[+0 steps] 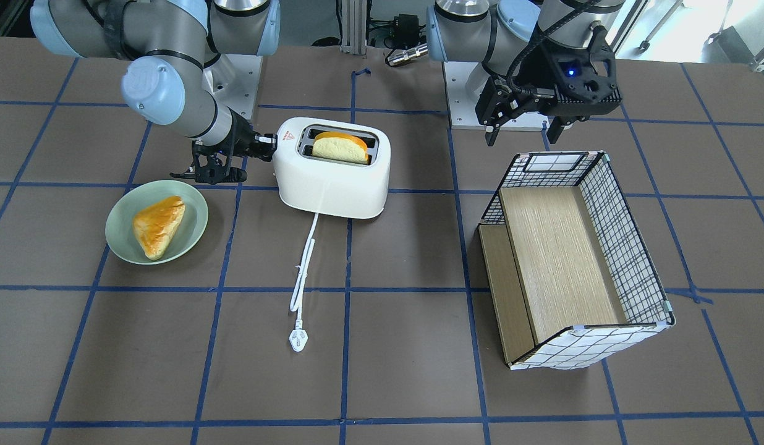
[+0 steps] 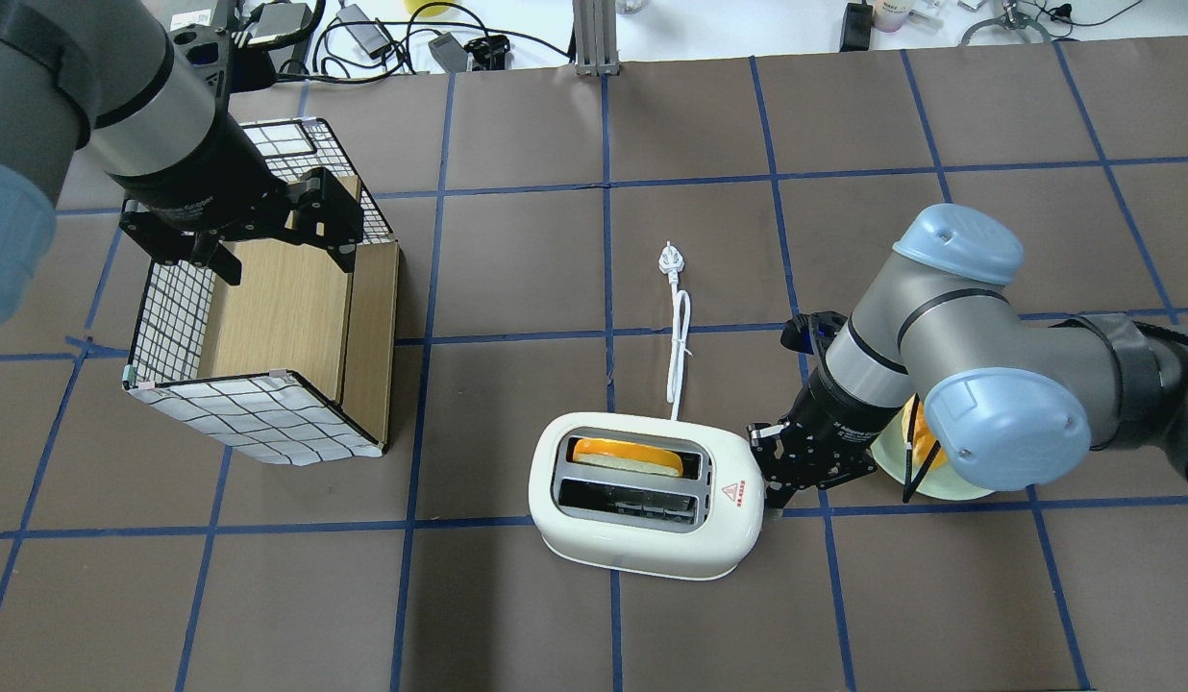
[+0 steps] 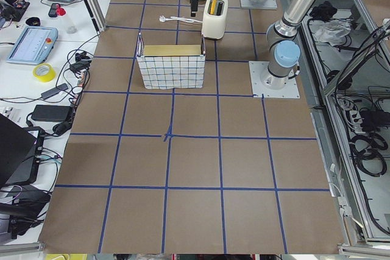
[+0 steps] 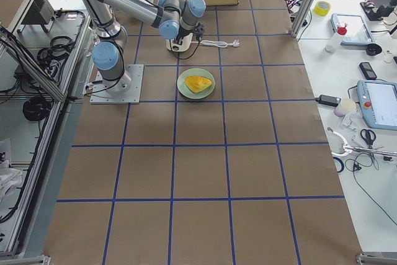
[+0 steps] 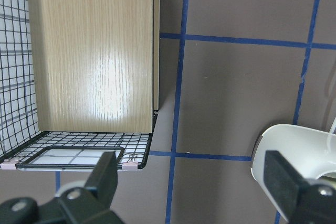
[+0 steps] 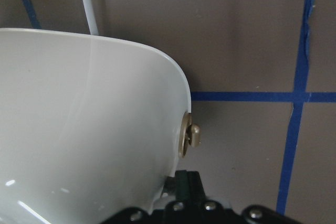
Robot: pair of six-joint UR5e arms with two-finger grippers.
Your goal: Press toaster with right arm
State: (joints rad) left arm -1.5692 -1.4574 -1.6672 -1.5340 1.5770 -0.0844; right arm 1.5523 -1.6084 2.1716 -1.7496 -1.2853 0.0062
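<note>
The white toaster (image 1: 332, 167) stands mid-table with a slice of bread (image 1: 340, 147) in one slot; it also shows in the overhead view (image 2: 642, 495). My right gripper (image 1: 266, 144) is shut, its tip against the toaster's end by the red label. In the overhead view the right gripper (image 2: 769, 481) touches that same end. The right wrist view shows the toaster's end (image 6: 89, 129), a small brass knob (image 6: 190, 136) and one black finger (image 6: 187, 182) below it. My left gripper (image 1: 523, 133) is open and empty above the grid-patterned box (image 1: 567, 259).
A green plate (image 1: 190, 238) with a pastry (image 1: 158, 225) lies beside the right gripper, partly under the arm in the overhead view. The toaster's white cord and plug (image 1: 297, 340) trail away from the robot. The grid box (image 2: 267, 327) lies on its side under the left gripper (image 2: 282, 255).
</note>
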